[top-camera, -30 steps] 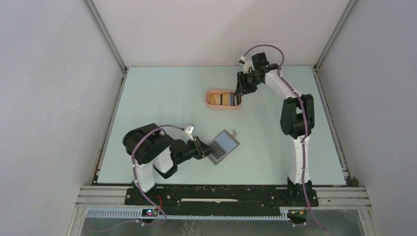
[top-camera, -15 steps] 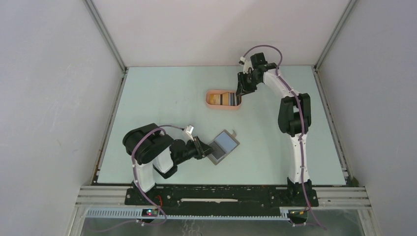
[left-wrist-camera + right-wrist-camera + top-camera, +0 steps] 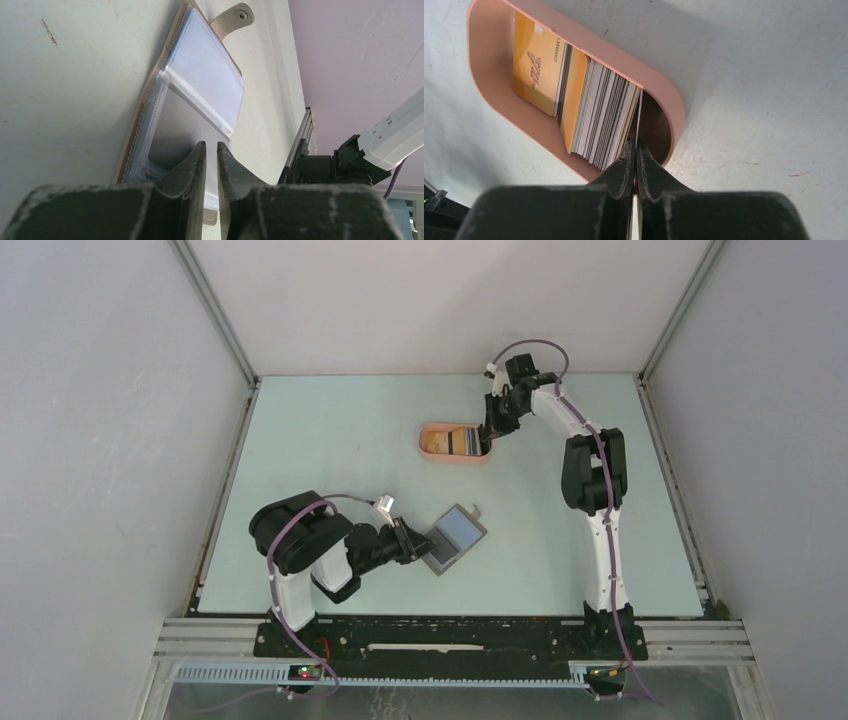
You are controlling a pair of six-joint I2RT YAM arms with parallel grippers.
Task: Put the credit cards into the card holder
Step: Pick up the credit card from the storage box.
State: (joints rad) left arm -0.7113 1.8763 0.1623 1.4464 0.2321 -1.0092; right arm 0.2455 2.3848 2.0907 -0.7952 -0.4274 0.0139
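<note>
The grey card holder [image 3: 460, 532] lies open on the table, its clear sleeves [image 3: 210, 85] showing in the left wrist view. My left gripper [image 3: 418, 541] is at its near-left edge, and its jaws [image 3: 210, 146] stand almost closed around that edge. The credit cards [image 3: 460, 442] stand on edge in a salmon-pink oval tray [image 3: 428, 443]. In the right wrist view they form a packed stack [image 3: 599, 120] with an orange one [image 3: 534, 65] at the far end. My right gripper [image 3: 489, 437] is at the tray's right end, shut [image 3: 634, 145] on one thin pale card [image 3: 638, 117].
The wallet's snap tab [image 3: 235, 16] sticks out at its far edge. The tray's rim [image 3: 664, 95] curves round close beside my right fingers. Grey walls and metal frame rails [image 3: 215, 510] bound the pale green table.
My right arm's elbow and wrist have shifted slightly left while the gripper stays at the tray's right end. The left arm and the card holder have not moved.
</note>
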